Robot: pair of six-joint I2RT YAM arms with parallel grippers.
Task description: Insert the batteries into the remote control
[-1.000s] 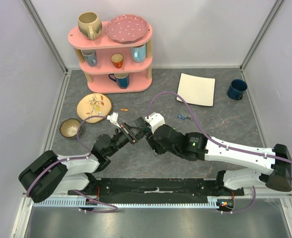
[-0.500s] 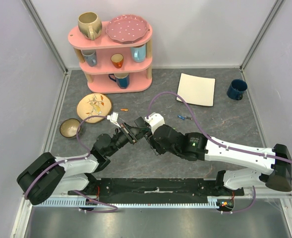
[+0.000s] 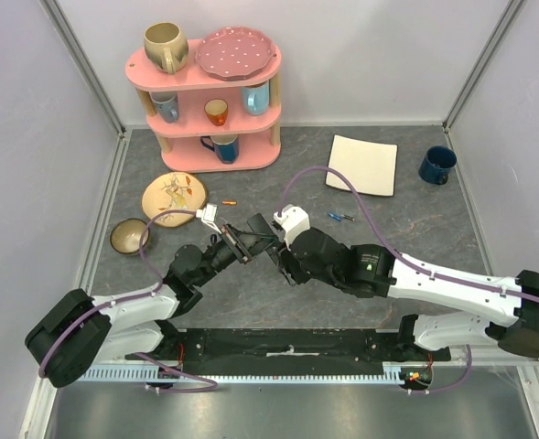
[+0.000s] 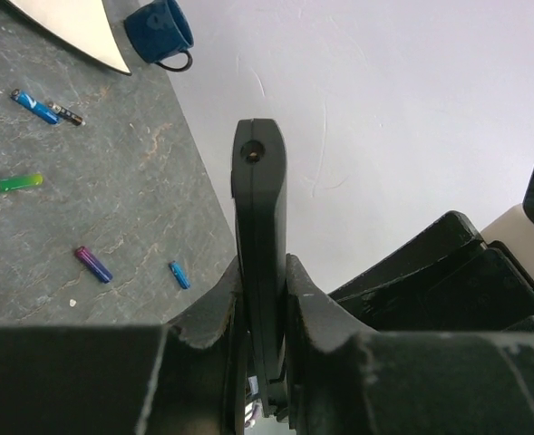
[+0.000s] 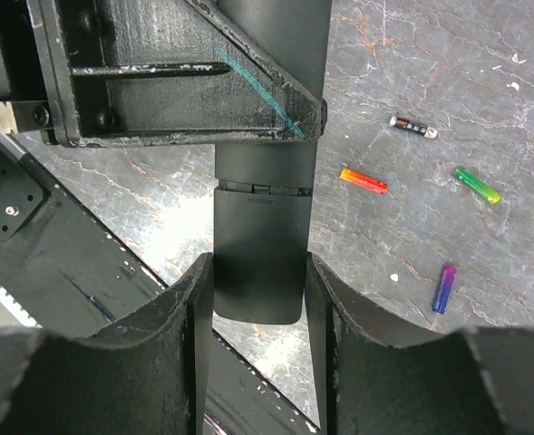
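One remote [image 4: 259, 208] gripped at both ends, left tool [image 4: 265, 304] clamped narrow on its broad faces, right tool [image 5: 259, 299] half closed, fingers [image 5: 189, 317] against its narrow sides, loose batteries [image 5: 364, 180] on bench [image 5: 448, 82] beside right tool, their print unreadable

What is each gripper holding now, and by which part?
The left gripper clamps the remote control around its middle, across its flat faces. The right gripper straddles its free end; a firm grip cannot be told.
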